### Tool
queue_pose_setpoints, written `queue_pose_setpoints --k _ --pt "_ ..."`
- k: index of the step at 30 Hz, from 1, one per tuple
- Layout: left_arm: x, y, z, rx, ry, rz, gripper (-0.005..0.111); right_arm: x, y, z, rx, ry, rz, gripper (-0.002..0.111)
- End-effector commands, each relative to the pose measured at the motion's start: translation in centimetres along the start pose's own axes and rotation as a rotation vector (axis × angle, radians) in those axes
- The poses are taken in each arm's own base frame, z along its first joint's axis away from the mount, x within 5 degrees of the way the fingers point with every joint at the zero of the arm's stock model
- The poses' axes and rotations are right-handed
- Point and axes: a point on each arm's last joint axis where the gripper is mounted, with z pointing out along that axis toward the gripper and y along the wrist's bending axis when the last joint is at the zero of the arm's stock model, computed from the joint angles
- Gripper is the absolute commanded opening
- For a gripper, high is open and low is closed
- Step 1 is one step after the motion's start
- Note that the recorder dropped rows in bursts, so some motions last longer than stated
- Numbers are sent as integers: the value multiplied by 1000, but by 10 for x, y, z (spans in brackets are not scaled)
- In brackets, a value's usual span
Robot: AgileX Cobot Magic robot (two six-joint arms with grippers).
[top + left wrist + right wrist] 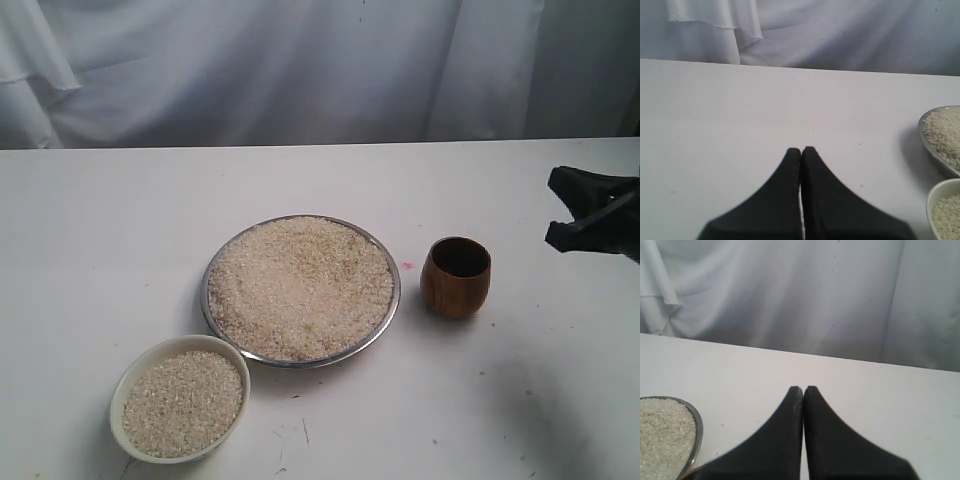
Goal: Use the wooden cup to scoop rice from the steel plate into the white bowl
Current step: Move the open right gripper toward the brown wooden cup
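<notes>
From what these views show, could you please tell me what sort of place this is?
Probably a staged lab tabletop rather than a kitchen: a white table, a white cloth backdrop behind it, and the robot's black right gripper.

Lab-like test setup (white table (100, 250), draped backdrop (300, 70)).

The outside camera sits high on the near side of the table (90, 230) and looks down at a slant toward the curtain (300, 70). It is far enough back to take in the steel plate (397, 295), white bowl (180, 341) and wooden cup (456, 280) whole. My left wrist camera rides low, looking out over my left gripper (801, 149) toward that curtain; it shares only the plate's and bowl's edges. My right wrist camera looks likewise over my right gripper (803, 388), sharing one edge of the plate.
</notes>
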Motion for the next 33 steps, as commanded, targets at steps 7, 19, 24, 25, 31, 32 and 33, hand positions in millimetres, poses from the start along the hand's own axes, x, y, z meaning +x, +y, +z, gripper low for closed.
queue_pose_setpoints --k 7,19,24,25,31,32,33 --pt "0 0 0 3 -13 1 0 15 12 -8 -92 100 -16 0" --pt "0 0 0 3 -13 1 0 38 18 -34 26 135 -207 0" --pt "0 0 0 3 -13 1 0 54 26 -33 -80 214 -115 0" --pt "0 0 0 3 -13 1 0 57 29 -34 -114 226 -115 0" --pt "0 0 0 3 -13 1 0 75 42 -36 -283 304 -80 0" --pt "0 0 0 3 -13 1 0 76 43 -36 -284 309 -62 1" --pt "0 0 0 3 -13 1 0 78 43 -36 -284 316 -50 2"
